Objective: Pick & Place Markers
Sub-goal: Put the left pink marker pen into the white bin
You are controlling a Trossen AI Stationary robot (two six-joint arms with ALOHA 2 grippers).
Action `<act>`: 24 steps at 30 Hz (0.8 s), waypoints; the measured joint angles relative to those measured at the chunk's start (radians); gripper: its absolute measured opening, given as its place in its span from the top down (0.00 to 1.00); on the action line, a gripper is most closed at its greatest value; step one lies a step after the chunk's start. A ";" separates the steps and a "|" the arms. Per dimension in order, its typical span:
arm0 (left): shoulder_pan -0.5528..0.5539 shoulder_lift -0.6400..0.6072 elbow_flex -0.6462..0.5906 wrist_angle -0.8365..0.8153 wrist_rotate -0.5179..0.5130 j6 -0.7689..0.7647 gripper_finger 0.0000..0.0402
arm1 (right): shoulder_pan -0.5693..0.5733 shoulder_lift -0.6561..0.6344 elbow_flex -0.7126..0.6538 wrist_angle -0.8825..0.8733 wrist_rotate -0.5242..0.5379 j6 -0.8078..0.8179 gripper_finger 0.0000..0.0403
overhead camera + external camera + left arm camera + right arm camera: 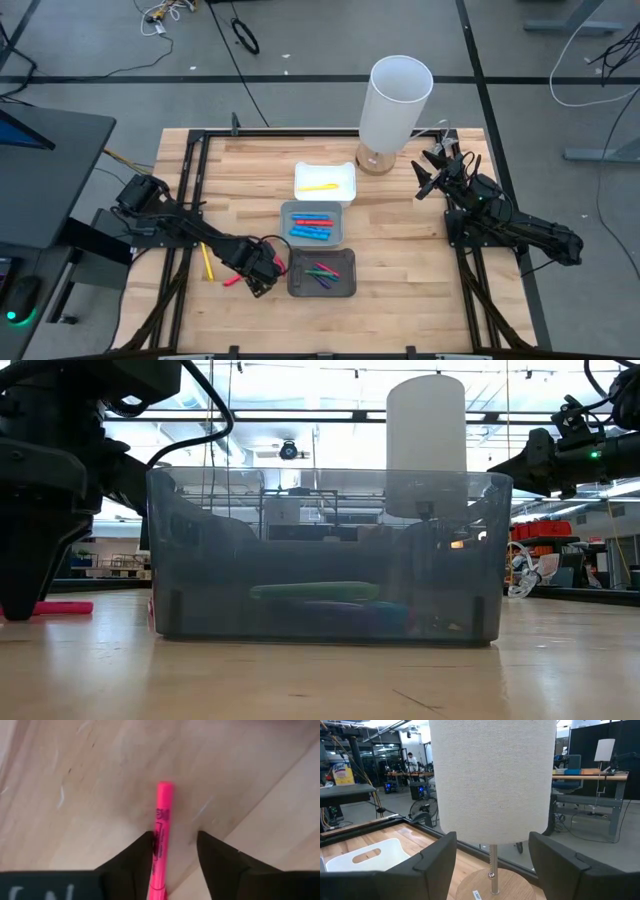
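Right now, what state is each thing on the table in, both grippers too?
Left gripper: down at the table, fingers astride the pink marker, not yet clamped.
Pink marker: flat on the wood.
Right gripper: open, empty, raised beside the lamp.
Lamp: upright.
White tray: one yellow marker.
Middle tray: red and blue markers.
Dark tray: several markers.
Yellow marker: loose on the table.

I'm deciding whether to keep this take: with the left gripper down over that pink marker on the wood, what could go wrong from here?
1. The pink marker lies against one finger of the left gripper, off centre in the gap, so closing may roll or skew it.
2. The dark tray sits close beside that gripper; a lift toward it could clip its wall.
3. The right gripper hangs near the lamp; a swing might knock it.
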 joint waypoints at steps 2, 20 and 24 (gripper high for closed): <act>0.000 0.000 0.000 0.000 0.001 -0.011 0.64 | 0.000 0.000 0.000 0.000 0.000 0.000 0.38; 0.000 0.000 -0.001 0.000 0.007 -0.014 0.87 | 0.000 0.000 0.000 0.000 0.000 0.000 0.38; 0.000 0.000 -0.001 -0.001 0.008 -0.014 0.91 | 0.000 0.000 0.000 0.000 0.000 0.000 0.38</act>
